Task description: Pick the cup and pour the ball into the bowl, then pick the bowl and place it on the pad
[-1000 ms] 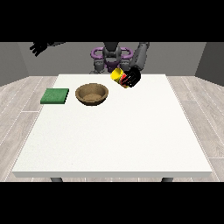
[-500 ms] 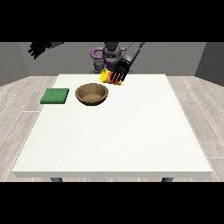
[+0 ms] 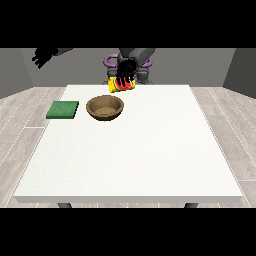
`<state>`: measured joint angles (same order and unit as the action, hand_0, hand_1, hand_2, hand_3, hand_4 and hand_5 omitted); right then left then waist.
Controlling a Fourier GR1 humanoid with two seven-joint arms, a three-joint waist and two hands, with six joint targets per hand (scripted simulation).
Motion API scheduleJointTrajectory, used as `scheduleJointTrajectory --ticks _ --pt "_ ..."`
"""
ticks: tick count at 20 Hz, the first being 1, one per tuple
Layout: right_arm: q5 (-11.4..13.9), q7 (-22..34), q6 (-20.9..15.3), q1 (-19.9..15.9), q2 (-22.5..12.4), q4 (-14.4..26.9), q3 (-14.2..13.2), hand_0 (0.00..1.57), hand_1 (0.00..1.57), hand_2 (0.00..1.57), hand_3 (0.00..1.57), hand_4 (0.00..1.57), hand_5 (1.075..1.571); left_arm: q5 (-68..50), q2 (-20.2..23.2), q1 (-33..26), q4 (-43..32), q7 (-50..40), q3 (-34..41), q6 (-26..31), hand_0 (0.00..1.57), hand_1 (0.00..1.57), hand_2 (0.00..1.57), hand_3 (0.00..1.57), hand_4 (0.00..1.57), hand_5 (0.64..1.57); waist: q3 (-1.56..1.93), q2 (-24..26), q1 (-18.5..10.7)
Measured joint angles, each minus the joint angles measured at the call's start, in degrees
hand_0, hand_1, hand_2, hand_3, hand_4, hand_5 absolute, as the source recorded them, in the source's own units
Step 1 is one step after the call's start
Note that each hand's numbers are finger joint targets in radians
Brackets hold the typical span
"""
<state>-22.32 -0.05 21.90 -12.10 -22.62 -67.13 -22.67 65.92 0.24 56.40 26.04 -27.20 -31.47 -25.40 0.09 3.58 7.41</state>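
The robot hand at the view's right [image 3: 125,74] was curled round a yellow cup with red markings [image 3: 121,85], held tilted above the far rim of the brown wooden bowl [image 3: 105,107] on the white counter [image 3: 135,150]. A green square pad [image 3: 63,109] lay beside the bowl. The robot hand at the view's left [image 3: 45,56] hung raised off the counter, fingers spread apart.

A single front view is provided. The camera stands across the white table [image 3: 130,150] from the robot [image 3: 131,60], raised, looking down and toward it. The robot appears small at 12 o'clock; the table's near edge lies at 6 o'clock. No second view overlaps.
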Motion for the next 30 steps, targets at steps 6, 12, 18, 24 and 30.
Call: scheduleJointTrajectory --ticks 6,12,18,24,30 --pt "0.88 -0.39 -0.41 -3.16 1.17 2.45 1.48 0.0 0.0 0.0 0.33 0.69 1.552 5.66 -0.17 2.19 3.13 -7.63 -8.14 11.03 0.27 0.27 1.26 1.55 1.04 1.571 -0.02 0.28 1.84" --pt "2.51 -2.78 -1.16 -3.94 1.84 4.61 2.08 0.0 0.0 0.0 0.27 0.69 1.548 7.51 -0.24 1.8 10.05 -9.06 -13.03 21.66 0.0 0.0 1.06 1.54 1.11 1.571 -0.04 -0.06 1.6" --pt "2.47 -1.12 -4.17 -4.79 1.44 4.71 1.15 0.0 0.0 0.0 0.05 0.71 1.548 6.28 1.48 0.44 15.28 -6.86 -8.75 19.4 0.8 0.8 1.57 1.56 1.17 1.561 -0.11 1.1 -2.29" --pt "3.24 -1.81 -7.67 -3.52 1.71 5.01 -0.29 0.0 0.0 0.0 0.11 0.78 1.558 -9.01 4.72 -3.76 24.58 0.66 5.52 10.84 0.42 0.42 0.14 0.01 1.22 1.537 -0.42 1.85 -8.75" --pt "4.5 -2.27 -11.08 -3.4 3.04 4.99 -0.33 0.0 0.0 0.0 0.0 0.77 1.556 -31.37 5.01 -5.21 34.12 8.2 23.34 9.83 0.0 0.0 0.0 0.0 1.07 1.571 -0.79 0.23 -13.82"
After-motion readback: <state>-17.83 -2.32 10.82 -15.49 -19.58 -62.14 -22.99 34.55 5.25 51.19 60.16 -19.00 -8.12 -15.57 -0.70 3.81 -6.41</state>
